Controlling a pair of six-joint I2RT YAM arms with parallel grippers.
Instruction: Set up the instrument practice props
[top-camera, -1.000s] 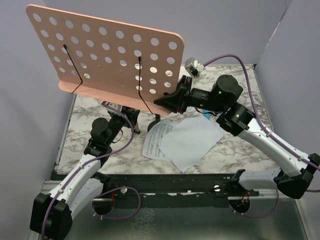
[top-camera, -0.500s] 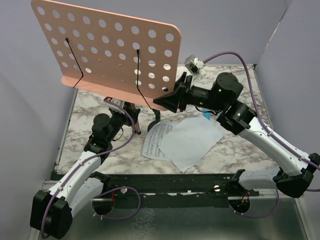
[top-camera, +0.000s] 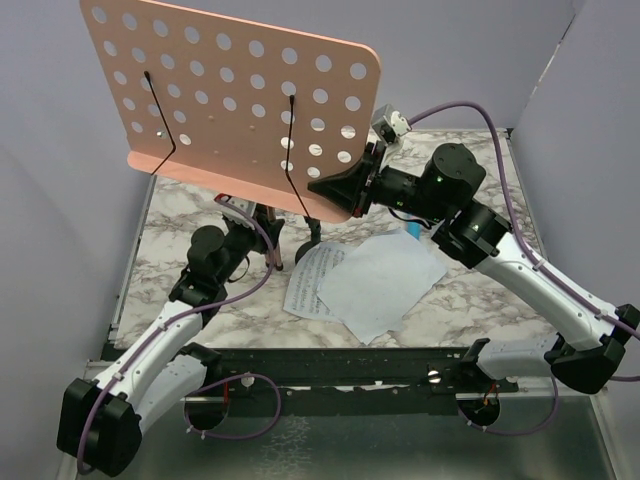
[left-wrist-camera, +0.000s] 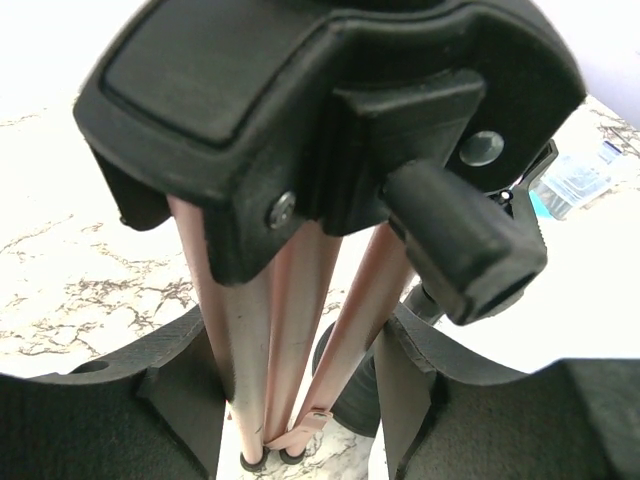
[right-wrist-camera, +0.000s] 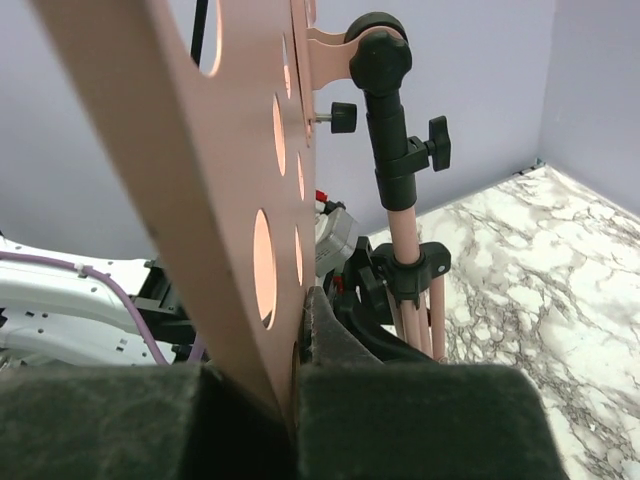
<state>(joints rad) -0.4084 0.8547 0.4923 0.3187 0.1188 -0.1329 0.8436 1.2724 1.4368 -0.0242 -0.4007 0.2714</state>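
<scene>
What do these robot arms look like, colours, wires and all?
The left arm and right arm match: white shells between chunky black round joints, a purple cable looping along each. A green light glows on the right one. Each ends in black, blocky fingers.

White marbled surface (top-camera: 165, 225) lies beneath the left claw (left-wrist-camera: 290, 400). Clear plastic compartment box (left-wrist-camera: 575, 178) rests on it beyond that claw, rightward, overexposed.

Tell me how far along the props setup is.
Nothing finished. In hand: the left gripper clamps the folded tripod legs of the music stand, the right gripper pinches its board edge. Remaining: spread the legs, put the sheet-music pages, flat on the table, onto it.
</scene>
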